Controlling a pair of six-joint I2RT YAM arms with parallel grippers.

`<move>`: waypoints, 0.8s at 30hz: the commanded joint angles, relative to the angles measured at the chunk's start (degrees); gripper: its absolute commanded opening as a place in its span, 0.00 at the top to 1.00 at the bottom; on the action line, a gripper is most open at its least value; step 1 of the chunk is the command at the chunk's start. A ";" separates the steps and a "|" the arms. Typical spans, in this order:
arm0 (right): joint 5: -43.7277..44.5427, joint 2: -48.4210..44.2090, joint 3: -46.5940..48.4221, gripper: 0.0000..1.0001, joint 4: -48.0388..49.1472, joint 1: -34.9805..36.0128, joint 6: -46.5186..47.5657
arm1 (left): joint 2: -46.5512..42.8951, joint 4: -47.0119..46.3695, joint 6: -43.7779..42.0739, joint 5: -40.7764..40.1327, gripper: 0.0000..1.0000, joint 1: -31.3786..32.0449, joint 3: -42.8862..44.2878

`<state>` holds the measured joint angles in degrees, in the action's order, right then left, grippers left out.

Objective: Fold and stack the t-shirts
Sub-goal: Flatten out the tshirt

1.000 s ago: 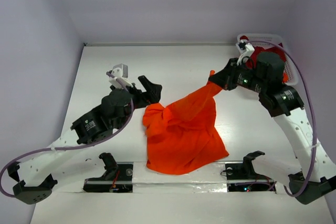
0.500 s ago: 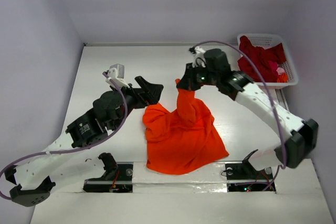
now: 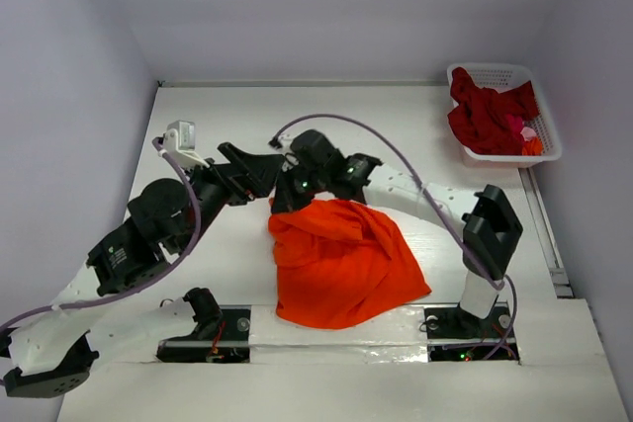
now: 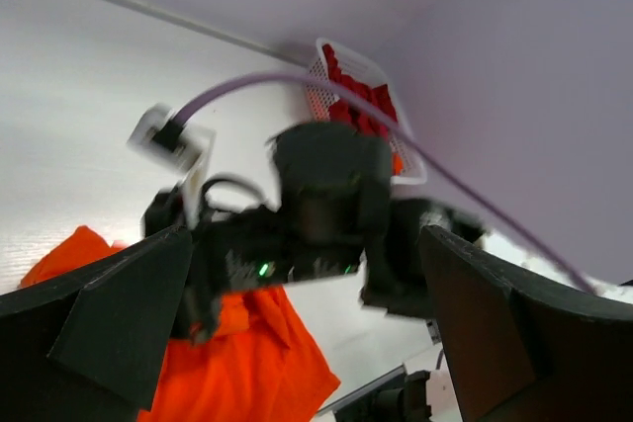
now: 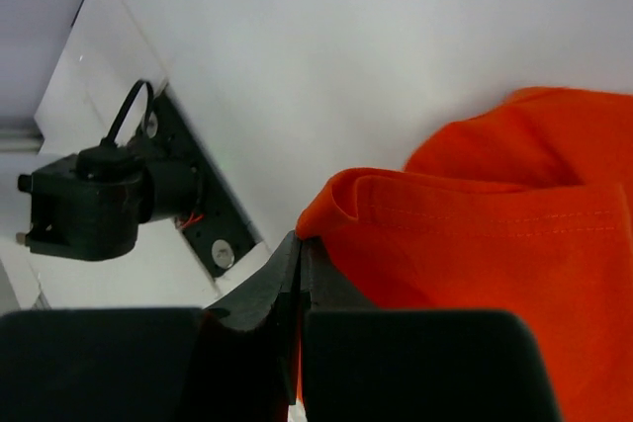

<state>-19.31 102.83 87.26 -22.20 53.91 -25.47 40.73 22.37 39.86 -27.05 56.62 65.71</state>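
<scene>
The white bench (image 3: 198, 116) is lit brightly and evenly from above. Only pale, soft-edged shadows lie close under the left arm (image 3: 148, 234) and right arm (image 3: 396, 180), and the near edge has a faint sheen. The overhead view is sharp except for the blurred, moving right arm, and the orange-red t-shirt (image 3: 341, 259) looks strongly saturated with gently shaded folds. In the left wrist view the right arm and its purple cable (image 4: 267, 77) are smeared by motion blur, and the fingers (image 4: 109, 323) of the left gripper (image 4: 307, 239) are dark, soft masses. In the right wrist view the shirt's stitching is crisp, while the right gripper (image 5: 299, 254) is black and unfocused.
</scene>
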 commanded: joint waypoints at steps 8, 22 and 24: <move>-1.87 5.01 -1.39 1.00 11.91 6.47 -6.60 | -0.30 2.76 -2.24 -2.39 0.01 0.07 5.21; -5.04 6.08 -2.88 0.00 13.75 7.09 -7.13 | -0.39 4.79 -1.54 -2.22 0.01 0.07 5.92; -3.90 4.41 -5.34 0.00 14.28 7.09 -7.48 | -0.48 4.70 -1.27 -3.70 0.01 0.07 4.52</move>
<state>-23.11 109.89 84.47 -11.25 60.45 -32.64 40.05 27.68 38.74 -28.77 56.62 70.61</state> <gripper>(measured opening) 0.994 0.990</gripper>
